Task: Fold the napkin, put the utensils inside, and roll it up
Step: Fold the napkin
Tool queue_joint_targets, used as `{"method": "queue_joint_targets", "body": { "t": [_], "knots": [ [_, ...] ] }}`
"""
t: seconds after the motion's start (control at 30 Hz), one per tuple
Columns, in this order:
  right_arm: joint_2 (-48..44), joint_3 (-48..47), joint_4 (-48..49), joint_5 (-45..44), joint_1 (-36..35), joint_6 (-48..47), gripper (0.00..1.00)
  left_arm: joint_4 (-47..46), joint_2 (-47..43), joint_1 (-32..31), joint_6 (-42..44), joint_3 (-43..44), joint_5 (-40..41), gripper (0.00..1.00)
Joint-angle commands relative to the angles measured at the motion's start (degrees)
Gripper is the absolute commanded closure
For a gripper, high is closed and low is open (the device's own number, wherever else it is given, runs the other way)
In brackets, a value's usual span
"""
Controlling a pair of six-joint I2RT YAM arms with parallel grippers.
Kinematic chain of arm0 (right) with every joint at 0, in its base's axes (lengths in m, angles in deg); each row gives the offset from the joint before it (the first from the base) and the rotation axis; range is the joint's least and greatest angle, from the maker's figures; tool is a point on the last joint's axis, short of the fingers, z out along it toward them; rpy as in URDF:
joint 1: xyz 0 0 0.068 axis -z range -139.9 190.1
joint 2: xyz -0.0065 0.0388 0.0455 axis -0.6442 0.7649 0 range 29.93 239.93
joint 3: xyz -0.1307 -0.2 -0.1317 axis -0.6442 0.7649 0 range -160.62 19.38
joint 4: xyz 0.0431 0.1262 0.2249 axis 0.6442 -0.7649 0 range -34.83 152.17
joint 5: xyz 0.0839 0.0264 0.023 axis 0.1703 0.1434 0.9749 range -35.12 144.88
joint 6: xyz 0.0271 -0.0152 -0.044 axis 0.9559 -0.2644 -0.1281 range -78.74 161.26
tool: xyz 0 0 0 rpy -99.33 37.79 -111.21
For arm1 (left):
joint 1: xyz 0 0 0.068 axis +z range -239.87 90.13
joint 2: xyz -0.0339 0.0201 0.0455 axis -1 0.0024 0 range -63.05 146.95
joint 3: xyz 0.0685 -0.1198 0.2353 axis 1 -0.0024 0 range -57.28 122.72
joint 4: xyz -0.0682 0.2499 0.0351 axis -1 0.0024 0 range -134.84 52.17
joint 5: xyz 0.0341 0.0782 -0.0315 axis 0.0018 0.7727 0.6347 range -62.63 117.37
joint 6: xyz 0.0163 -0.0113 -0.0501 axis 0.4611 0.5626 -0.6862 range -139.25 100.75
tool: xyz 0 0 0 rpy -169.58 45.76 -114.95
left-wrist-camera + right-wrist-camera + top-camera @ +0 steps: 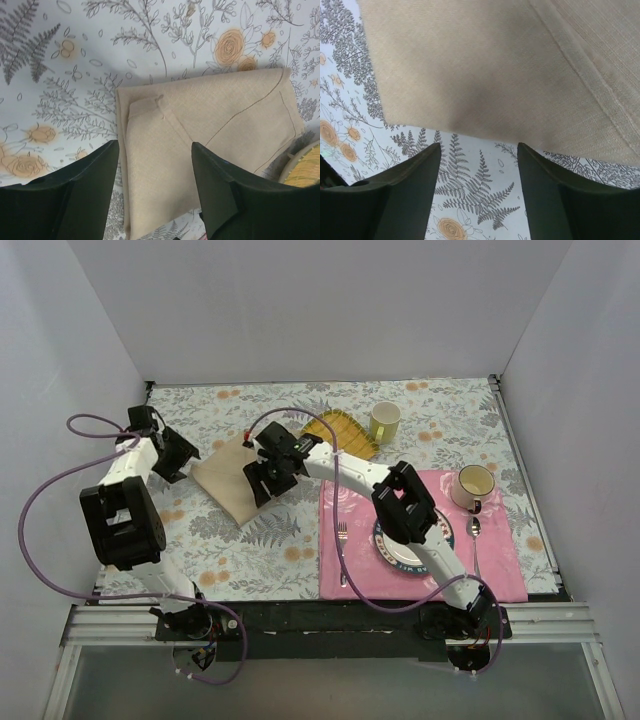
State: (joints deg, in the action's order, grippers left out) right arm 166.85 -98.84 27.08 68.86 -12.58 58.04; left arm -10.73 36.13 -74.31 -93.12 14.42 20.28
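Left jaws: spread wide, empty, over folded napkin point(210, 120), contact not discernible | Right jaws: spread wide, empty, above napkin's edge | Napkin: flat on floral surface point(250, 550), left of centre, near yellow woven basket point(342, 430) | Utensils: fork point(341, 543) and spoon point(475, 538) on pink placemat point(500, 575), either side of plate point(400, 555), well apart from napkin

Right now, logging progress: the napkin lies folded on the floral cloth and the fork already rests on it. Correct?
No. The fork rests on the pink placemat, as the top external view shows. The napkin is folded on the floral cloth.
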Motion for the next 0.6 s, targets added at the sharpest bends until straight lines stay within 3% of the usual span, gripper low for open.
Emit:
{"method": "queue_joint_targets", "body": {
  "t": [0.0,0.13,0.27,0.37,0.57],
  "knots": [
    [-6.06,-3.24,-0.94,-7.02,-4.70,-8.31,0.26,3.52,-10.02,0.44,-2.77,-3.13,2.07,0.34],
    [-4.38,-8.08,-5.07,-13.61,-7.25,-10.71,0.24,0.71,-18.13,0.88,-6.27,-11.12,-0.01,0.31],
    [-7.71,-2.04,0.36,-16.35,-9.70,-14.12,0.23,-0.71,-22.97,0.88,-12.95,-17.98,0.75,0.31],
    [-9.31,2.10,4.32,-20.74,-13.21,-20.45,0.25,-0.53,-24.91,2.02,-16.55,-20.01,2.44,0.31],
    [-4.84,-1.92,6.09,-26.28,-18.32,-27.31,0.33,1.31,-21.59,4.05,-19.13,-18.19,-0.98,0.31]
  ]
}}
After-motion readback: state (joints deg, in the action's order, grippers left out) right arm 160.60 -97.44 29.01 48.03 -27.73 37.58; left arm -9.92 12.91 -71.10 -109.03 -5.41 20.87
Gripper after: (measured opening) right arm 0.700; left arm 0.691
